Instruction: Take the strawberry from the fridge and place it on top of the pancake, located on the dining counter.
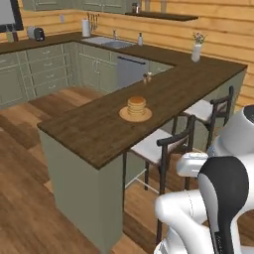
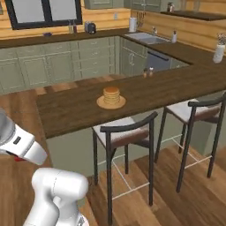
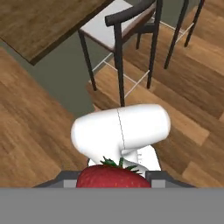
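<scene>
Hand (image 3: 114,183) closed on the strawberry (image 3: 113,177), low beside the robot body, well apart from the pancake (image 1: 136,105) on the table (image 1: 99,129). Probably light, soft, easy to bruise; best gripped gently across the red middle, not the leaves.

Red strawberry (image 3: 113,176), green leafy cap on top.
Tan-golden pancake (image 1: 136,105) on a tan plate (image 1: 125,116) (dark brown wood-grain dining counter (image 1: 89,129) beneath), pale grey-green base.
</scene>
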{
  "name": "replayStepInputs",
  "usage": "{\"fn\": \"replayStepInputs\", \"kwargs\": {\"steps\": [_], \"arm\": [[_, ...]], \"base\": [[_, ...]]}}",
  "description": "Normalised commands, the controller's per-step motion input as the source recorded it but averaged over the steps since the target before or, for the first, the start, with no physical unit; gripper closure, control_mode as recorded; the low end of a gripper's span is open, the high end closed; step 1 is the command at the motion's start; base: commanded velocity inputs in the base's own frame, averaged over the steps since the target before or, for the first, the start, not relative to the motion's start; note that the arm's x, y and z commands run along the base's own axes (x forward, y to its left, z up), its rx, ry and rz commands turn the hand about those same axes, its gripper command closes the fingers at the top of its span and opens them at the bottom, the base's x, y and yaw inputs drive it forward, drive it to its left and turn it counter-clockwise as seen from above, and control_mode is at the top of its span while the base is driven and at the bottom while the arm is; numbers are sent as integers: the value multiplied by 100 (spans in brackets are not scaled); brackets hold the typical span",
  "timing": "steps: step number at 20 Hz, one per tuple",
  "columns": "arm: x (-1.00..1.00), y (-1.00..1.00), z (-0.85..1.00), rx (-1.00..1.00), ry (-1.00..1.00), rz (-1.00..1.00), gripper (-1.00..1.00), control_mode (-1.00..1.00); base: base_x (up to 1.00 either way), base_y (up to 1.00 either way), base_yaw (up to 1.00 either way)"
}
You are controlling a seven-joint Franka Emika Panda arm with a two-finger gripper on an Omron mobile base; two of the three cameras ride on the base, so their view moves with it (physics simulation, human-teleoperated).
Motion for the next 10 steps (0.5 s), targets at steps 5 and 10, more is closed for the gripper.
{"fn": "replayStepInputs", "kwargs": {"steps": [5, 10], "arm": [[0, 0, 0, 0, 0, 0, 100, 100], [0, 0, 0, 0, 0, 0, 100, 100]], "base": [[28, -67, 77], [15, -97, 62]]}}
